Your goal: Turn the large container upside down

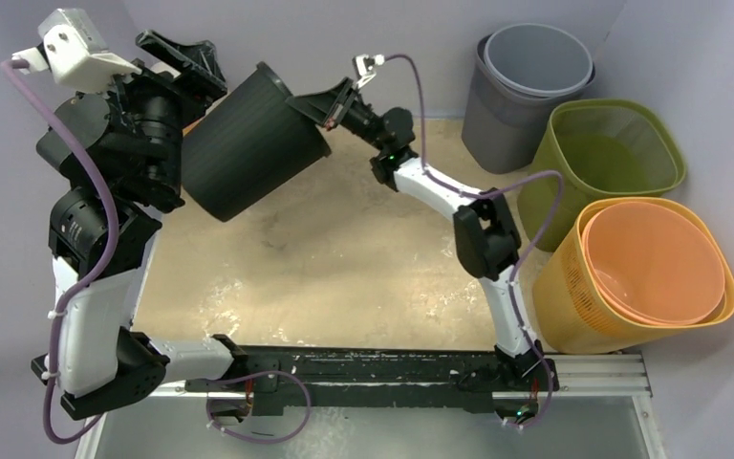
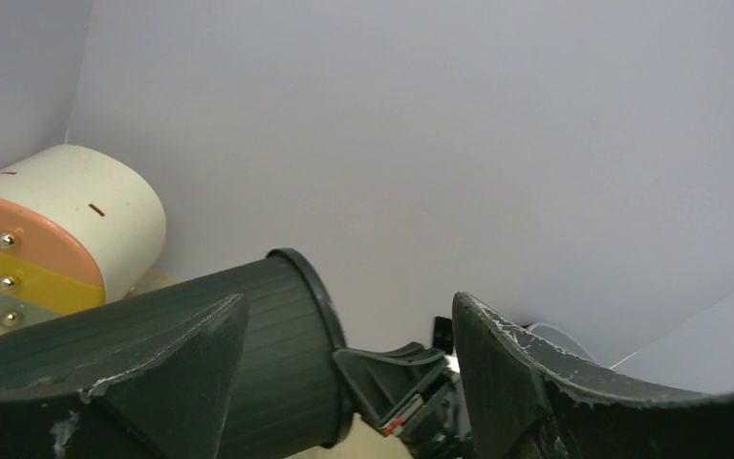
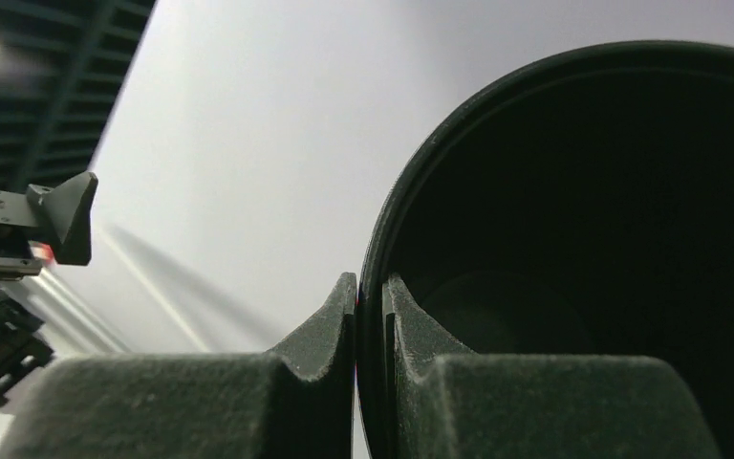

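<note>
Container, dark and ribbed, lies tilted on its side at about 11 o'clock over the worktop, its open mouth turned toward 2 o'clock and its base toward 7 o'clock; whether the base touches the surface cannot be told. The right end effector is clenched on the rim at the mouth, and the right wrist view shows one finger outside the wall and one inside, pinching the lip with the dark interior beside them. The left end effector sits at 10 o'clock of the container, near its upper side, jaws spread wide and grasping nothing; its wrist view shows the ribbed body beyond the parted fingers. Well apart, at 1 to 3 o'clock, stand nested grey bins, a green bin and stacked orange baskets.
</note>
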`<action>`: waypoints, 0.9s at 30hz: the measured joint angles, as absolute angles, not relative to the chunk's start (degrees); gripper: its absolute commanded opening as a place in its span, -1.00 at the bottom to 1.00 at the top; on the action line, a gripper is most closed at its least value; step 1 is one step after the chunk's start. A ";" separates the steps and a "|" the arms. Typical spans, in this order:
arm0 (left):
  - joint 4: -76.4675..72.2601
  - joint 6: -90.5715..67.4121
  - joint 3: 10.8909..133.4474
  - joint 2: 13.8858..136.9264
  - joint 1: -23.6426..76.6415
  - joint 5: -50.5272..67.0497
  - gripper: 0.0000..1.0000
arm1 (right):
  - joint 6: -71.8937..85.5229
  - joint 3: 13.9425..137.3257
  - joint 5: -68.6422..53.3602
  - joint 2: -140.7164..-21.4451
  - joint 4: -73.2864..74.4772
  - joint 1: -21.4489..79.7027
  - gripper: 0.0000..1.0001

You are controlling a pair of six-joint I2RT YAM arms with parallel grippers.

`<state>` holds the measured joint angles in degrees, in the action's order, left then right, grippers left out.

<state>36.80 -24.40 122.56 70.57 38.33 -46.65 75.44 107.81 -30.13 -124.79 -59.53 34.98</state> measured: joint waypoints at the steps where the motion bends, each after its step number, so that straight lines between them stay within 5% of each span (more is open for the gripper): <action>1: 36.93 -24.38 122.91 70.96 38.33 -46.50 0.49 | 78.02 108.18 -29.39 -126.82 -62.19 35.73 -1.00; 18: 38.74 -22.72 128.11 79.57 38.33 -44.34 0.49 | 109.03 111.20 -15.99 -148.92 -79.96 43.86 -1.00; 27: 38.70 -21.85 128.16 81.47 38.33 -43.70 0.49 | 117.36 94.11 -9.63 -148.31 -90.19 42.24 -1.00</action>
<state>38.70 -21.85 128.16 81.47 38.33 -43.70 117.36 94.11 -9.63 -148.31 -90.19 42.24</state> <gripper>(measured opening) 0.747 0.120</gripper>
